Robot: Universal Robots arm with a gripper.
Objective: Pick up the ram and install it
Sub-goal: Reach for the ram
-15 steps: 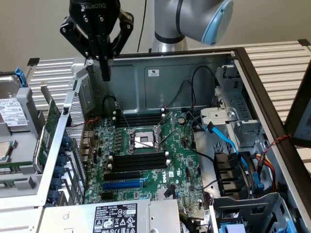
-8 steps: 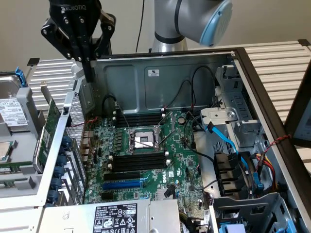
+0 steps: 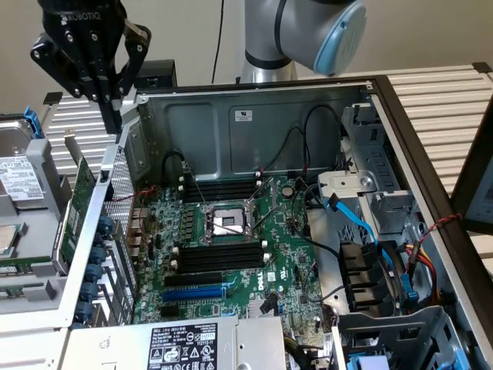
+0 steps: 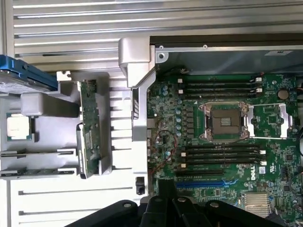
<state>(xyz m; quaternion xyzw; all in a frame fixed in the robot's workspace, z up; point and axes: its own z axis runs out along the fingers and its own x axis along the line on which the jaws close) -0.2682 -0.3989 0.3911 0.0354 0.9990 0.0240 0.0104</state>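
Observation:
My black gripper [image 3: 112, 122] hangs shut with nothing in it, above the rear wall of the open computer case [image 3: 254, 116] at the exterior view's left. Two thin ram sticks [image 4: 38, 152] lie edge-on in a grey holder [image 4: 52, 113] outside the case, apart from the gripper; in the exterior view the ram [image 3: 27, 264] shows as a green strip at the left edge. The motherboard [image 3: 231, 254] lies flat inside the case, and its black memory slots [image 3: 212, 258] run on both sides of the processor socket [image 3: 227, 223]. In the wrist view the gripper [image 4: 166, 189] sits over the board's edge.
An upright green expansion card [image 3: 77, 208] stands in the holder between the ram and the case wall. A loose processor [image 4: 19, 127] and a hard drive [image 3: 19, 166] in a blue frame lie beside it. Cables and drive bays [image 3: 370, 262] crowd the case's other side.

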